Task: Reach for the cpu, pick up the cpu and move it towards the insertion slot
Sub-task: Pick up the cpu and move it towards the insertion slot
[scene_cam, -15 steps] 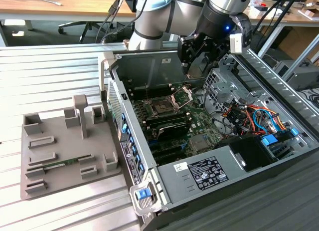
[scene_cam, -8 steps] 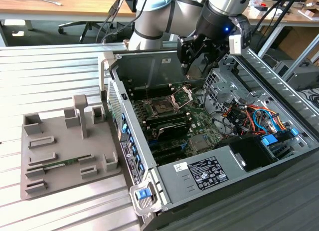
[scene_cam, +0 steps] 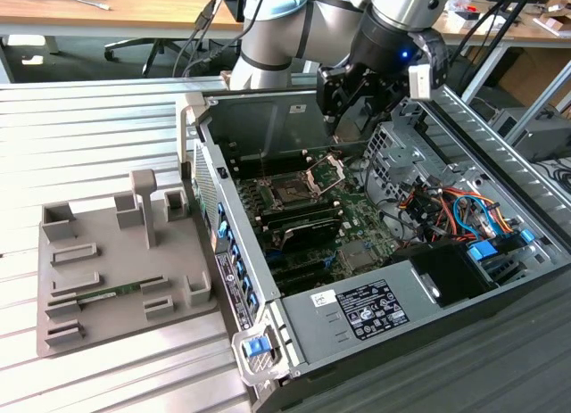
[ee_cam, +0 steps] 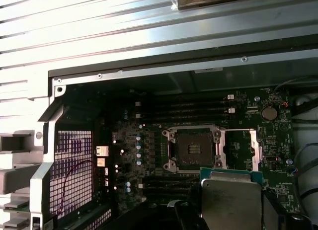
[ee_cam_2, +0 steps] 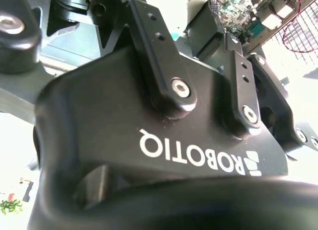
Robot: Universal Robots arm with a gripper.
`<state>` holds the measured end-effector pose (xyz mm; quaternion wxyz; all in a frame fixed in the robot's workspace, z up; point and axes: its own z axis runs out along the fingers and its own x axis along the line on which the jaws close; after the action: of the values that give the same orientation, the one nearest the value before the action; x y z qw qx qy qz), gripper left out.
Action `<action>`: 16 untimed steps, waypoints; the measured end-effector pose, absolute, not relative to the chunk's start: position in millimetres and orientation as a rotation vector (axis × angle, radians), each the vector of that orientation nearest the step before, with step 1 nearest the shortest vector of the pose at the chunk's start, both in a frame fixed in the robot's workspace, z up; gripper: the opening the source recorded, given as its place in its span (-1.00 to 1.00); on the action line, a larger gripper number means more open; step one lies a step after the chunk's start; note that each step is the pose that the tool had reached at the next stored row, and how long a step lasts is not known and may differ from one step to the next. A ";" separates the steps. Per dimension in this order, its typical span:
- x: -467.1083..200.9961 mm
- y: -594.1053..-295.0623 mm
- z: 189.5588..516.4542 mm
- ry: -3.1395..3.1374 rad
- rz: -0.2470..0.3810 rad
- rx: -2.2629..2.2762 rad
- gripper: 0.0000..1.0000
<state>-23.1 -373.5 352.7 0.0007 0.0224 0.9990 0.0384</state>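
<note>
Silvery ribbed tabletop (scene_cam: 107,119) carries an open computer case (scene_cam: 357,252) in the exterior view, with a grey tray (scene_cam: 116,270) beside it on the exterior view's left. The arm (scene_cam: 294,29) reaches in from above, and the gripper (scene_cam: 343,119) hangs over the far edge of the case, above the motherboard (scene_cam: 303,217). The insertion slot (scene_cam: 290,194) sits on that board as a dark square in a metal frame, its hinged bracket (scene_cam: 326,172) standing raised beside it. A thin green memory stick (scene_cam: 111,297) lies in one recess of the tray. From this angle the gripper's dark body hides whatever is between its fingers.

Second wrist view: black gripper body and finger linkages (ee_cam_2: 164,56) fill the foreground; a patch of green circuit board (ee_cam_2: 238,6) shows beyond them. Finger spacing cannot be told here.

First wrist view: the cpu (ee_cam: 231,200), pale silvery top with a green edge, sits clamped between the dark fingers (ee_cam: 191,210), so the gripper is narrowed on it and holds it. The cpu is above the board, near the insertion slot (ee_cam: 193,149) but apart from it, not over its dark centre. The bracket (ee_cam: 254,150) lies folded back at the slot's side. Long black memory slots (ee_cam: 184,111) run on the slot's other side.
</note>
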 end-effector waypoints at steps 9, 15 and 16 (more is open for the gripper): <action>-23.3 -371.8 350.2 3.137 0.120 0.071 0.10; -25.5 -369.5 348.5 3.137 0.120 0.071 0.10; -25.7 -369.4 348.1 3.137 0.121 0.070 0.10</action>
<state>-25.7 -369.4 348.1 0.0007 0.0224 0.9990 0.0384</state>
